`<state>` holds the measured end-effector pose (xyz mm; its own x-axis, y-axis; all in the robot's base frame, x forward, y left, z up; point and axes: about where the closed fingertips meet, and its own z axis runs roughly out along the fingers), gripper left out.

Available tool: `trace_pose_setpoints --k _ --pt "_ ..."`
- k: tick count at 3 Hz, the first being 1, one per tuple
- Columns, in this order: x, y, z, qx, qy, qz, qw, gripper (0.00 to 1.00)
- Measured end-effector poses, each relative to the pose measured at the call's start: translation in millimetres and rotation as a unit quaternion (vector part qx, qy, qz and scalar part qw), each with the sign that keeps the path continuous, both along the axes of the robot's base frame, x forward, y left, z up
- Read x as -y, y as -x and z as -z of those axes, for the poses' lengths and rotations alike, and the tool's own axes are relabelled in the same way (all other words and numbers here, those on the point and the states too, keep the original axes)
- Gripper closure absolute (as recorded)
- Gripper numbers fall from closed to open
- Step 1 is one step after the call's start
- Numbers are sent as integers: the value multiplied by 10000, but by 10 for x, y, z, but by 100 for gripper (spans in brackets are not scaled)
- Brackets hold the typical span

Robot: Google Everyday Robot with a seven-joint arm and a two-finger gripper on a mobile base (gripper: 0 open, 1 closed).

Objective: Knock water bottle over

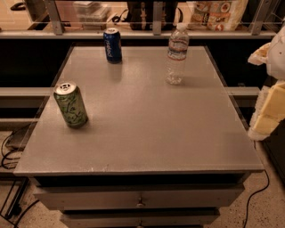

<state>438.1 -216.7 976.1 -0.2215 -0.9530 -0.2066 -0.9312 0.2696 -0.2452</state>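
The water bottle (177, 54) is a slim clear plastic bottle with a white cap and a white label. It stands upright on the grey table top (147, 129), at the back right. My gripper (269, 113) shows as white and pale yellow parts at the right edge of the camera view. It is off the table's right side, nearer the camera than the bottle, and apart from it.
A blue soda can (112, 45) stands at the back left of the table. A green patterned soda can (71, 105) stands at the left edge. A shelf rail with bags (218, 13) runs behind the table. Cables (9, 147) lie on the floor at the left.
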Motion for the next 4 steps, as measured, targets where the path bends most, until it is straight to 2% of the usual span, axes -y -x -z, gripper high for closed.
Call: trace_pose_setpoints --k 1,2,3,4 --pt "-16 -11 -17 48 -59 -23 10000 0" --pt "-60 -133 -8 298 -331 -43 9990 0" --pt "-79 -381 2 708 -765 45 9945 0" --pt "-58 -742 6 1138 -1049 273 9876 0"
